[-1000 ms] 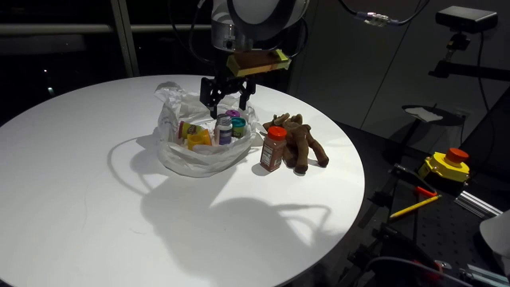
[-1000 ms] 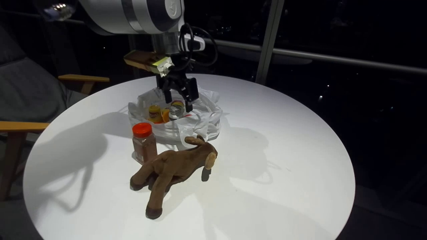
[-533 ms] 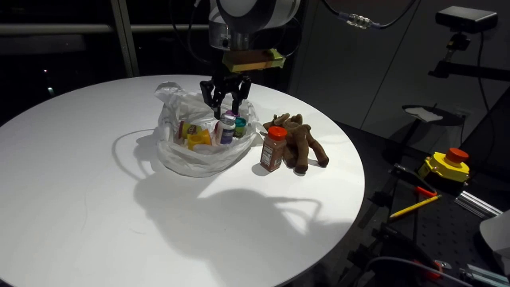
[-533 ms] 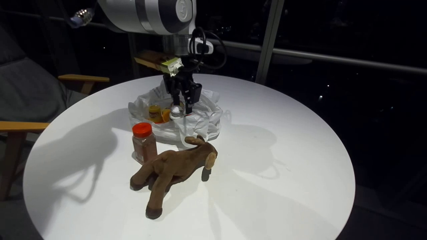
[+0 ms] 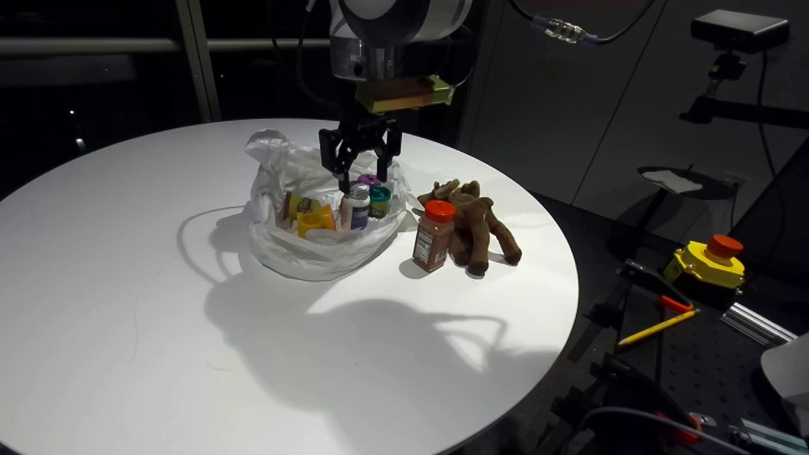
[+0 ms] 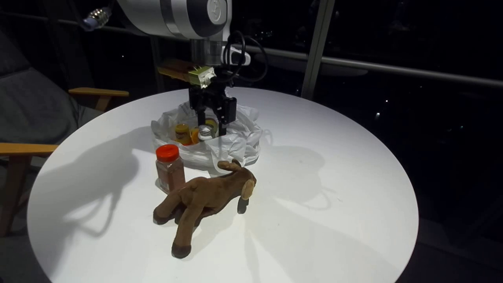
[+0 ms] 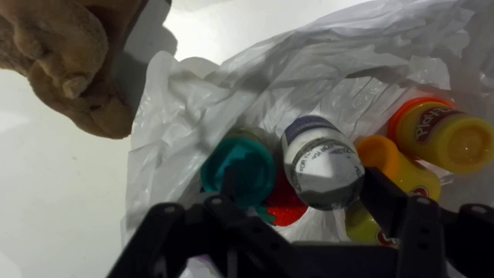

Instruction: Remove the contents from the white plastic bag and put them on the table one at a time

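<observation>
The white plastic bag (image 5: 313,259) lies spread open on the white table (image 5: 158,354). My gripper (image 5: 363,182) points down over it, open. In the wrist view a white can (image 7: 328,170) with a foil top stands between my gripper's fingers, the right fingertip close beside it; whether they touch I cannot tell. The left fingertip is over a teal cup (image 7: 247,166). A red strawberry-like piece (image 7: 287,210), an orange cup (image 7: 380,152) and several yellow tubs (image 7: 436,133) lie around. A purple lid (image 5: 369,180) shows behind. The brown plush animal (image 6: 212,192) lies on the table.
A jar with a red cap (image 5: 433,237) stands on the table between the bag and the plush animal. In an exterior view a chair (image 6: 39,106) with wooden armrests is beside the table. A side stand holds a yellow box with a red button (image 5: 708,262).
My gripper has shifted over the bag and narrowed around the can's top, then spread wider again. The can tipped over slightly and has since swung part of the way back.
</observation>
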{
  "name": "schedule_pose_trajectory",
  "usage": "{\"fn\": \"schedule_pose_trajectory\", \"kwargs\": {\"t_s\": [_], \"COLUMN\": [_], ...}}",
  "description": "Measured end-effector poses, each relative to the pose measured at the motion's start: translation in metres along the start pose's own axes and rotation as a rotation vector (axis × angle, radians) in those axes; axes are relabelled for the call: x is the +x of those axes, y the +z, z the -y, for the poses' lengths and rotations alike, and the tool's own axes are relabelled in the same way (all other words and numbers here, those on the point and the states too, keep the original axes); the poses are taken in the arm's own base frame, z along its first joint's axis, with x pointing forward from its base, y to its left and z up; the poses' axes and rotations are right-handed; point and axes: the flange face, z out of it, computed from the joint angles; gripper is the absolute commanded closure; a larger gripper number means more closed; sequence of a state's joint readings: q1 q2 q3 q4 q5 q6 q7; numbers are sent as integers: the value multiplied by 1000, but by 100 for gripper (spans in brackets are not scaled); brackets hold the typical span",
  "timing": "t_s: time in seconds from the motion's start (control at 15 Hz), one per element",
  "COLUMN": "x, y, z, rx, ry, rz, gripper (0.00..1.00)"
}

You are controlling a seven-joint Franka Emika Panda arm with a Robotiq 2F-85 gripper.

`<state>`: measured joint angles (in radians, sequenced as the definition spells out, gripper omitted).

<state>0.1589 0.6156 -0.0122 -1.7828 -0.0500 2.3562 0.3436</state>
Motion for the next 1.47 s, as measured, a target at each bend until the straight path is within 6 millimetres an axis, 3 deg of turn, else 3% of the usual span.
{"fn": "schedule_pose_trajectory", "kwargs": {"t_s": [0.27,0.33,0.47,0.87,1.13,1.33,1.47], "x": [-1,-1,-1,4,5,-1,-15], "y": [4,5,8,5,-10,-45,-74], "z": [1,2,4,9,5,0,0], "rx": [-4,-4,-4,16,11,14,17], "ry": [-11,-14,-16,-8,11,35,41], "rz": [20,23,30,31,42,22,-3], "gripper": [0,22,33,86,87,87,87]}}
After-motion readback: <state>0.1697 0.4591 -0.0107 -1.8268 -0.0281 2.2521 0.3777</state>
